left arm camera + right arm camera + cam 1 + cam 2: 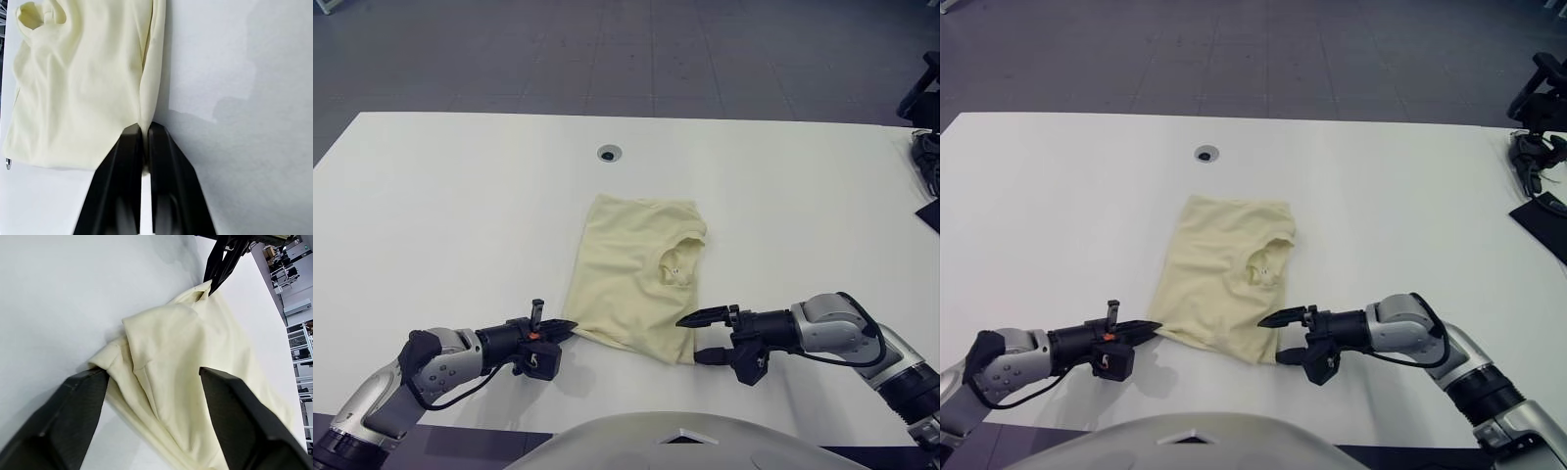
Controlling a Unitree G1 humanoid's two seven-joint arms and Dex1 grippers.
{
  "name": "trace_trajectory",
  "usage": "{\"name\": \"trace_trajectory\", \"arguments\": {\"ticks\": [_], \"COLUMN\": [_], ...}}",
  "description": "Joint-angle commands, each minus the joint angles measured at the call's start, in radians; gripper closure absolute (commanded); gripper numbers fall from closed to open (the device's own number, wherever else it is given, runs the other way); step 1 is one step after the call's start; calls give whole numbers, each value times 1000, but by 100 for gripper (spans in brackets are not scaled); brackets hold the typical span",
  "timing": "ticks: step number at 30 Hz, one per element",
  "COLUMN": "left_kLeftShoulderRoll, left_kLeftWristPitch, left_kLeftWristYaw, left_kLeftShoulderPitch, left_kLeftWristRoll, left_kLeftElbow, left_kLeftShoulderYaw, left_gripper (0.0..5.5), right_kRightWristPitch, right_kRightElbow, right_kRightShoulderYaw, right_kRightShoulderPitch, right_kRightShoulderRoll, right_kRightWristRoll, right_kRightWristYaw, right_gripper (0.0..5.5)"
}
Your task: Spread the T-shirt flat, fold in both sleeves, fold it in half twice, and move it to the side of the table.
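On the table, left fingers pinch the T-shirt's half-hidden corner; right fingers gape.

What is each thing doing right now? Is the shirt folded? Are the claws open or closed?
T-shirt: partly folded, a bit wrinkly, lying on the table.
Left gripper: shut, pinching one near corner of the T-shirt.
Right gripper: open, with the other near corner between its fingers.

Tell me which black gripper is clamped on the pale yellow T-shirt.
The left gripper: shut on a near corner of the T-shirt. The right gripper is open, straddling the other near corner.
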Motion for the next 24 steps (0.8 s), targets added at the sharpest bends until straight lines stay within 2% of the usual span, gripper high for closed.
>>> {"name": "trace_trajectory", "arguments": {"ticks": [1, 4, 5, 7, 10, 24], "left_kLeftShoulderRoll": [7, 10, 11, 12, 8, 5], "left_kLeftWristPitch": [22, 21, 21, 20, 22, 34], "left_kLeftWristYaw": [-17, -18, -18, -17, -15, -16], "left_kLeftShoulderPitch": [15, 18, 19, 19, 20, 15], "left_kLeftWristRoll": [32, 33, 33, 35, 38, 31], "left_kLeftElbow": [19, 18, 18, 18, 15, 5], "left_kLeftShoulderYaw": [-21, -21, -20, -20, -23, -31], "left_gripper": [547, 547, 547, 547, 547, 547], "right_kRightWristPitch": [-6, -13, -17, -18, -27, -10], "right_kRightElbow": [15, 21, 27, 33, 40, 42], "right_kRightShoulderYaw": [1, 17, 20, 29, 44, 56], "right_kRightShoulderPitch": [7, -10, -14, -22, -41, -36], "right_kRightShoulderRoll": [-5, 16, 16, 19, 38, 21], "right_kRightWristRoll": [-31, -64, -76, -88, -107, -90], "right_kRightWristYaw": [2, -6, -6, -3, -6, -3], "right_gripper": [139, 93, 119, 128, 191, 421]}}
